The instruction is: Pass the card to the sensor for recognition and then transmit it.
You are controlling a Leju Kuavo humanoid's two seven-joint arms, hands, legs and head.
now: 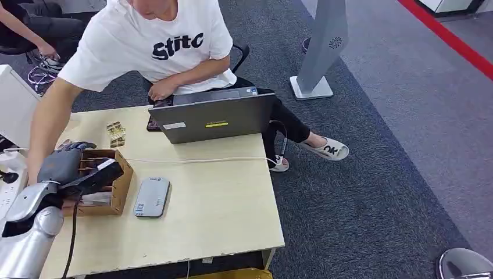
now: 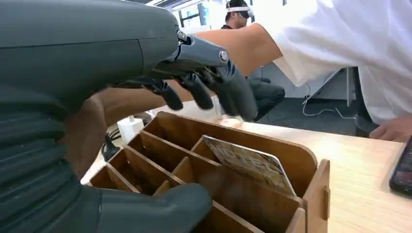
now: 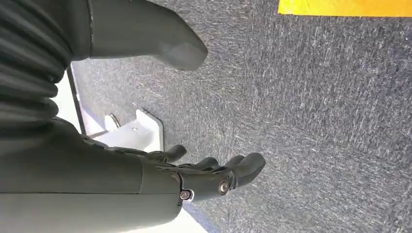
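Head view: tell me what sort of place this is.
Most likely an office or lab workspace: a person sits at a light wooden desk with an open laptop, grey carpet covers the floor, and a wooden card holder and grey card sensor sit on the desk.

A pale wooden worktop point(image 1: 215, 203) stands on dark grey carpet point(image 1: 372, 192) that covers most of the floor. A red stripe point(image 1: 447, 38) crosses the far right corner of the floor, with lighter grey floor beyond it. On the carpet far of the worktop, a slanted grey stand point(image 1: 322, 46) rises from a white square base point(image 1: 312, 88). A black office chair point(image 1: 238, 56) sits at the worktop's far edge, with a person in a white shirt point(image 1: 148, 43) on it. In the left wrist view, bright windows point(image 2: 194, 12) light the room's far side.
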